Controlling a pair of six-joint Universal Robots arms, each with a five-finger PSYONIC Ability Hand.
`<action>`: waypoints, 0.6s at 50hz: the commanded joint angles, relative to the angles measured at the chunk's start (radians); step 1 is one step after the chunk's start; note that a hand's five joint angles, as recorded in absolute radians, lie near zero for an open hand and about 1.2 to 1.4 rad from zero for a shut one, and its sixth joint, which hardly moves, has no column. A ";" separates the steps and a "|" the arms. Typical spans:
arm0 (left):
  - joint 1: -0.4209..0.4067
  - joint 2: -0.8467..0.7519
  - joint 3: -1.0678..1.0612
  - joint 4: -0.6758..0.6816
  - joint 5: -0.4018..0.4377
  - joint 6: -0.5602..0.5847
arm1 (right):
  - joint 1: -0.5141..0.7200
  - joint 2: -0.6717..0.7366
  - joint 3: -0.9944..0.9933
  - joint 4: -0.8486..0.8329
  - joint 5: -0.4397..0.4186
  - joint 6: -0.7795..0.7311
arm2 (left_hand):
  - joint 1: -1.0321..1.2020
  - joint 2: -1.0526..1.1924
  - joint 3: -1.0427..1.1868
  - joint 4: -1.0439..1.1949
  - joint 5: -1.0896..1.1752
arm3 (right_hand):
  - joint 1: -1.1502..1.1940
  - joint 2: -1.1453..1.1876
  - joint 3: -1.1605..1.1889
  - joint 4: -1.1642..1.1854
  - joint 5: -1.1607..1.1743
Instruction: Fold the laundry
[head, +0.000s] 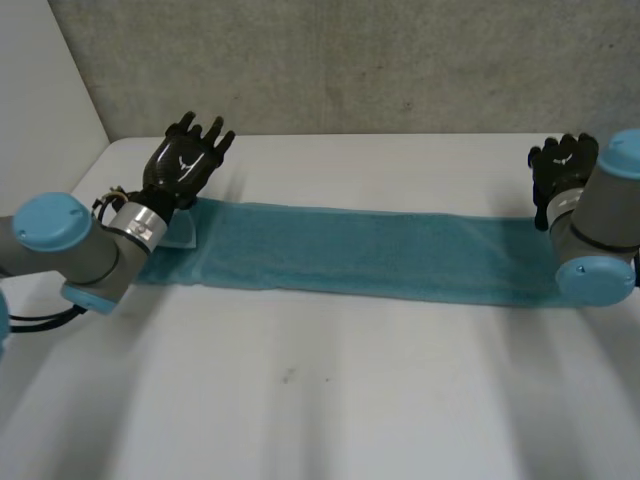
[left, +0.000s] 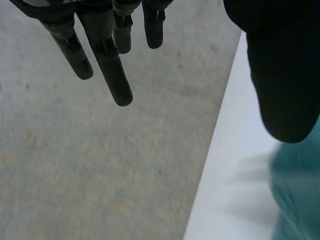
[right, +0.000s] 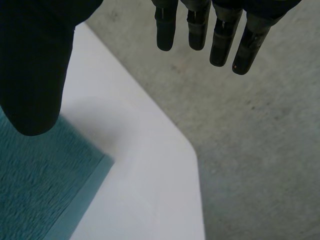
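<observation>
A teal towel lies flat on the white table as a long narrow strip running from left to right. My left hand is raised above the strip's left end, palm turned away and fingers spread, holding nothing. In the left wrist view its fingers hang straight, with the towel below the thumb. My right hand hovers over the strip's right end, fingers straight and empty. In the right wrist view its fingers are straight and the towel's corner lies under the thumb.
A grey wall rises behind the table's far edge. A white panel stands at the far left. Bare white tabletop stretches in front of the towel.
</observation>
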 joint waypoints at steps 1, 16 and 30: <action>0.001 0.143 -0.091 -0.093 0.061 -0.066 | 0.002 -0.147 0.082 0.006 -0.014 0.001 | -0.022 -0.025 -0.486 -0.031 -0.042 | -0.032 -0.045 -0.040 -0.058 -0.065; 0.073 0.269 -0.195 -0.374 0.060 -0.217 | -0.014 -0.323 0.346 0.011 -0.137 0.061 | 0.007 0.005 -0.457 -0.002 -0.013 | -0.032 -0.045 -0.040 -0.058 -0.065; 0.161 0.068 -0.077 -0.374 0.050 0.013 | -0.017 -0.334 0.444 0.011 -0.166 0.053 | 0.034 0.031 -0.430 0.024 0.014 | -0.032 -0.045 -0.040 -0.058 -0.065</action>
